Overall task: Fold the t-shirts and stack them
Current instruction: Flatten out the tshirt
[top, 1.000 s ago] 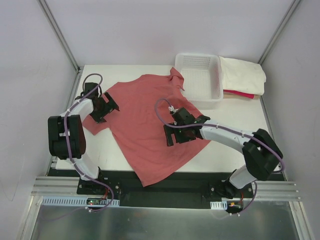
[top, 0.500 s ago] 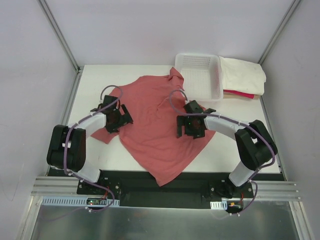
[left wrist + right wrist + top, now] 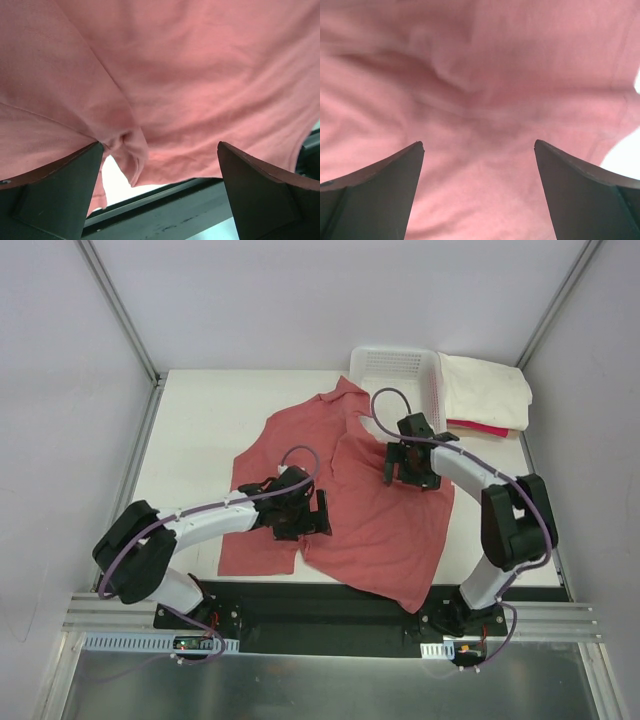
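The dusty salmon-red t-shirt point(image 3: 385, 530) lies rumpled across the middle and right of the white table point(image 3: 200, 420), its hem hanging over the near edge. My left gripper point(image 3: 308, 514) is low over the shirt's left part, jaws open; in the left wrist view point(image 3: 160, 150) a cloth fold point(image 3: 125, 145) touches the left finger. My right gripper point(image 3: 408, 468) sits over the shirt's upper right, jaws open, with only cloth point(image 3: 480, 65) under it point(image 3: 479, 145). The cream-white t-shirt point(image 3: 490, 390) lies folded on the bright pink-red one point(image 3: 478, 428) at the back right.
A white plastic lattice basket point(image 3: 395, 352) stands at the back, right of centre; the shirt's collar end touches its left wall. The black rail point(image 3: 165, 210) runs along the table's near edge. Frame posts stand at both back corners.
Both grippers have swept right, and the salmon-red shirt has shifted right with them. The left arm moved from the far left to the middle; the right gripper moved up toward the basket.
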You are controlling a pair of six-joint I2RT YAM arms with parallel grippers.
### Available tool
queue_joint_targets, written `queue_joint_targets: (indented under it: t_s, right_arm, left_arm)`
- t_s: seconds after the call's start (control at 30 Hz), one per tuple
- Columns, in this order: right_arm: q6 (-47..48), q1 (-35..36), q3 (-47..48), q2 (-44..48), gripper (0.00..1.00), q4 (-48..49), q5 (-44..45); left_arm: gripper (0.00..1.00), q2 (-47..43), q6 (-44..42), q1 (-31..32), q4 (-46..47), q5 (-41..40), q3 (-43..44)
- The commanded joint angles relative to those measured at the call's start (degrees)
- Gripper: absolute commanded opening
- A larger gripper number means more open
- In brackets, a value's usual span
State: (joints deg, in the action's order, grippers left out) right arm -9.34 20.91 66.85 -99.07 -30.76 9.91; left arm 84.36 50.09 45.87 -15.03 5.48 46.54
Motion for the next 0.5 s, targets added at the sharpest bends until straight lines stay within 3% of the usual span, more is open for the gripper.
queue_joint_targets:
  t_s: [0.0,0.1,0.23,0.33,0.47]
  right_arm:
    - [1.87,1.24,-6.54,11.77,0.97,-2.28,-0.50]
    - [0.56,5.53,-13.47,18.81,0.97,-3.16,-1.82]
    - [-4.18,18.34,-20.17,24.61,0.97,-4.39,-4.81]
    - [-9.89,25.47,-23.15,24.98,0.97,-4.66,-6.48]
    - [-14.47,28.93,-26.06,23.05,0.97,-2.38,-8.07]
  left_arm:
    - [0.99,-7.61,0.28,0.28,-1.76,-2.82,1.89]
    - [0.99,-13.77,-2.00,0.19,-2.81,-6.69,0.48]
    - [0.99,-18.87,-4.82,-2.70,-2.99,-12.15,-1.63]
    - [0.99,-17.57,-5.43,-8.94,-2.90,-10.06,-2.51]
    - [0.99,-11.60,-6.75,-13.78,-2.38,-10.49,-0.94]
